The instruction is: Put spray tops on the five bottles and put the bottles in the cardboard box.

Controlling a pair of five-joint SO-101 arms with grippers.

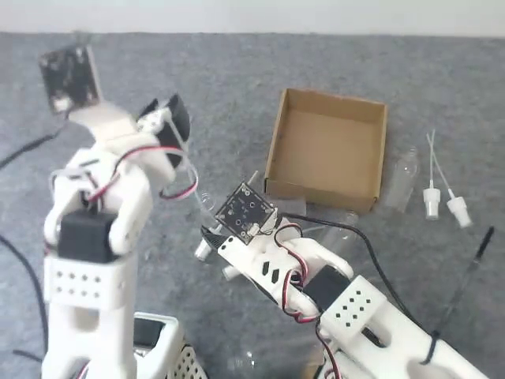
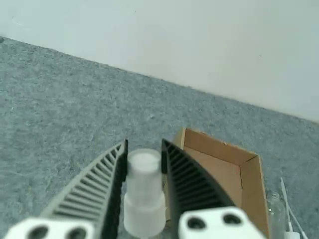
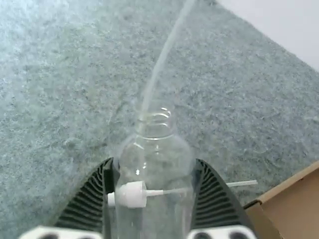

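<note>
- Two loose spray tops, one (image 1: 432, 203) and its neighbour (image 1: 458, 212), lie side by side on the grey carpet (image 1: 237, 71), beyond the right wall of the cardboard box (image 1: 327, 150) as seen from the high view.
- An uncapped spare bottle (image 1: 402, 180) lies between them and the box, just beside that wall.
- Left gripper (image 2: 144, 145) is up off the carpet, left of the box, fingers clamped on a spray top (image 2: 144, 199).
- That top's dip tube (image 3: 164, 64) hangs down, with its tip at the neck of the clear bottle (image 3: 159, 144).
- Right gripper (image 3: 154, 169) is near the box's front left corner, fingers grasping that bottle.
- Another spray top (image 3: 127, 194) lies on the carpet there.
</note>
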